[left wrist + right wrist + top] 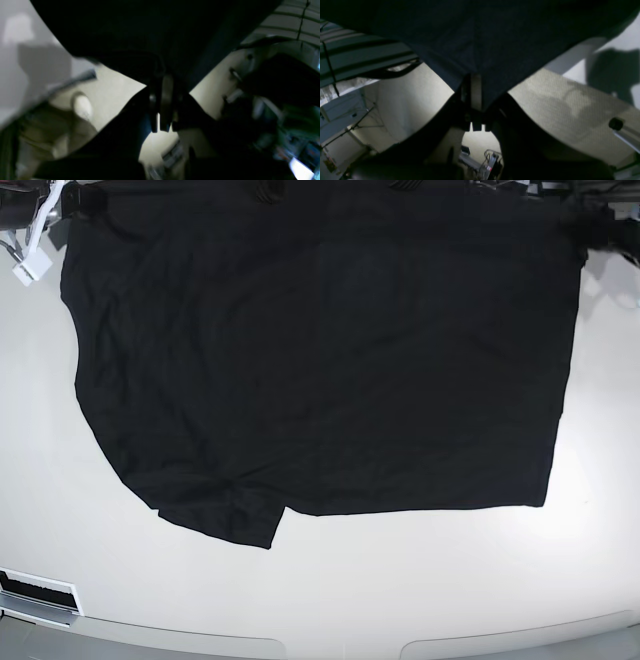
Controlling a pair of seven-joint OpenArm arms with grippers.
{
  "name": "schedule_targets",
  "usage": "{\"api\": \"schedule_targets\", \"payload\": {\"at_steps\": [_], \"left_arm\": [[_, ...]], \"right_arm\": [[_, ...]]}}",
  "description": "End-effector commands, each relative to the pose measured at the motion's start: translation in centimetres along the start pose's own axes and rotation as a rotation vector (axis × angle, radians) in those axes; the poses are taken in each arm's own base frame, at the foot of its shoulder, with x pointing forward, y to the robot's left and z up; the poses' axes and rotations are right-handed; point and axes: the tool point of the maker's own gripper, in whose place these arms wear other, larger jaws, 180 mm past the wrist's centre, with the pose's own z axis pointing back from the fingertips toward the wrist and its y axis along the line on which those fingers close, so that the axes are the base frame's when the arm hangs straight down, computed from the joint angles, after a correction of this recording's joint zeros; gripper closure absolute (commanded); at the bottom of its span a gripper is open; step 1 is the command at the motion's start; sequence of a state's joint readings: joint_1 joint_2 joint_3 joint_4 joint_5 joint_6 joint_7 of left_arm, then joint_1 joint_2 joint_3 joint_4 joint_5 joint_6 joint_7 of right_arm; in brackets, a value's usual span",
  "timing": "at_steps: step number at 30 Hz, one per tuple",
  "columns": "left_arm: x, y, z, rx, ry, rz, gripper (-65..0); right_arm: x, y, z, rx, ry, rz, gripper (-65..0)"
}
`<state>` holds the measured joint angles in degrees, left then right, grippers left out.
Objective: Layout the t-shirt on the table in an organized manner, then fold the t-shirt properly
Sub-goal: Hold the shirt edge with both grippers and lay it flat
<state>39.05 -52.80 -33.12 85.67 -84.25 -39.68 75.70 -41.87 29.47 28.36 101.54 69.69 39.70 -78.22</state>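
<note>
The black t-shirt (320, 360) hangs spread wide over the white table (400, 580), held up by its two upper corners. A sleeve (225, 520) folds out at its lower left edge. My left gripper (587, 225) is at the shirt's top right corner in the base view. In the left wrist view my left gripper (163, 81) is shut on the dark t-shirt (150, 30). My right gripper (72, 198) holds the top left corner. The right wrist view shows my right gripper (475, 78) shut on the t-shirt (495, 32), which fans out above it.
A small white part (28, 265) hangs at the table's far left. A slotted grey fitting (35, 590) sits at the near left edge. The wrist views show the table (15, 62) from the side, the table (620, 42) again, and blurred room clutter (287, 140).
</note>
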Motion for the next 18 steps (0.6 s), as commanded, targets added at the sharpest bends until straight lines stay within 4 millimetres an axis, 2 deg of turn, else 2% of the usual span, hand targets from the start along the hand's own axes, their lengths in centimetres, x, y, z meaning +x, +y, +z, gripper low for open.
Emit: {"api": "schedule_targets", "payload": {"at_steps": [1,8,13,18], "left_arm": [[1.1,-0.2,0.6,0.003,-0.028,-0.029,0.0],[2.2,-0.8,-0.5,-0.025,-0.11,-0.014,0.0],[2.3,-0.8,-0.6,-0.028,-0.123,-0.011,0.0],[2.7,-0.8,-0.5,-0.028,-0.149,-0.01,0.0]], "right_arm": [[0.7,-0.1,0.6,-0.006,-0.021,0.023,0.0],[1.2,-0.1,0.6,-0.004,-0.046,0.024,0.0],[3.2,-0.3,0.8,-0.012,-0.116,0.041,0.0],[5.0,-1.6,0.9,-0.08,-0.148,0.073,0.0]]}}
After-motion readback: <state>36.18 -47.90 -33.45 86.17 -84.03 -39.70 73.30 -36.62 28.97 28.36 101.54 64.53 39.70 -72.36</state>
